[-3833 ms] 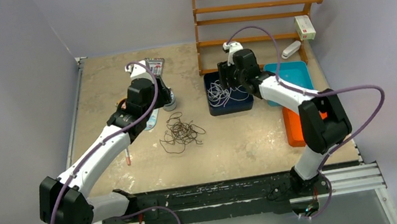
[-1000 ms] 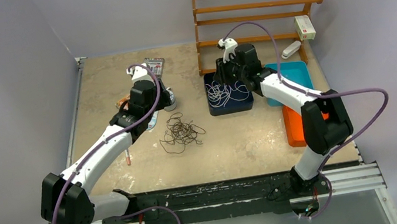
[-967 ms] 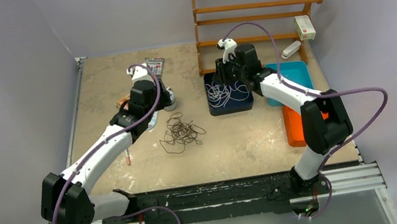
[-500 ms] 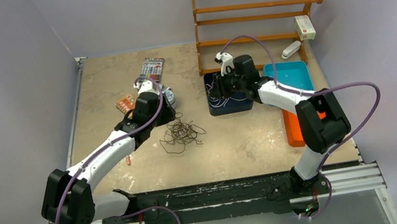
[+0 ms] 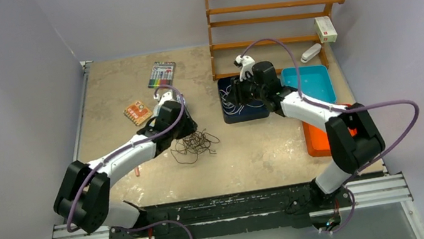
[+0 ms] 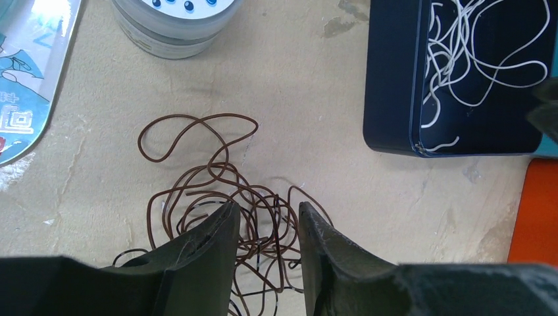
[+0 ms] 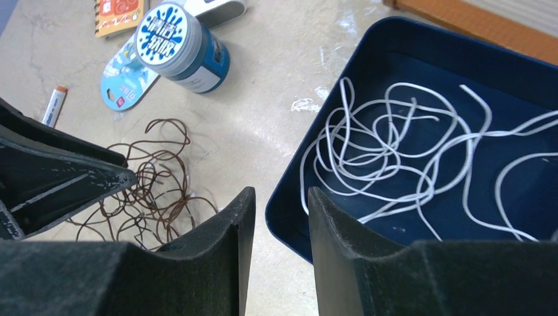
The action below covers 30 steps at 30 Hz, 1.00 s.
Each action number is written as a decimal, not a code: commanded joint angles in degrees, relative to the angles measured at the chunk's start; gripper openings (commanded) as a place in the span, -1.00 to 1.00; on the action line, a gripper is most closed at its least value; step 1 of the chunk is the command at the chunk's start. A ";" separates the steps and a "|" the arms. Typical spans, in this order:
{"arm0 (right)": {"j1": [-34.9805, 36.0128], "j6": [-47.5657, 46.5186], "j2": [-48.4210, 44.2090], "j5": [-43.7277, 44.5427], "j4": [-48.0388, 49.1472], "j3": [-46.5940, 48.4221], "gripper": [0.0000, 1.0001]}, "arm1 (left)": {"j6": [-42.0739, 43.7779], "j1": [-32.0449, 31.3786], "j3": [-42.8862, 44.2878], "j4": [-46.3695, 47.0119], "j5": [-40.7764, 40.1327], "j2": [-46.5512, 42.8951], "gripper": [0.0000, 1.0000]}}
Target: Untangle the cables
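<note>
A tangle of dark brown cables (image 5: 195, 143) lies on the table, left of the navy tray (image 5: 247, 116). White cables (image 5: 232, 99) lie in loose loops inside that tray. My left gripper (image 5: 184, 130) hovers over the left part of the brown tangle. In the left wrist view it (image 6: 266, 208) is open, and brown loops (image 6: 217, 174) show through the gap and beyond the tips. My right gripper (image 5: 238, 93) is over the tray's left side. In the right wrist view it (image 7: 279, 192) is open and empty above the tray's corner (image 7: 289, 214), with the white cables (image 7: 395, 141) to its right.
A blue-lidded round jar (image 7: 183, 47) and a blue package (image 6: 26, 72) lie beyond the brown tangle. A marker pack (image 5: 161, 74) and an orange card (image 5: 137, 112) lie to the left. A light blue tray (image 5: 313, 82), an orange tray (image 5: 313, 140) and a wooden rack (image 5: 273, 15) are to the right.
My left arm has swung forward and right, down to the brown tangle, with its jaws narrowing. My right gripper has shifted a little towards the tray's left edge.
</note>
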 commanded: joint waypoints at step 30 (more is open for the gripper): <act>0.09 6.37 -25.61 22.36 21.70 -19.77 0.11 | 11.17 -0.10 12.99 -4.38 -3.85 -5.63 -1.00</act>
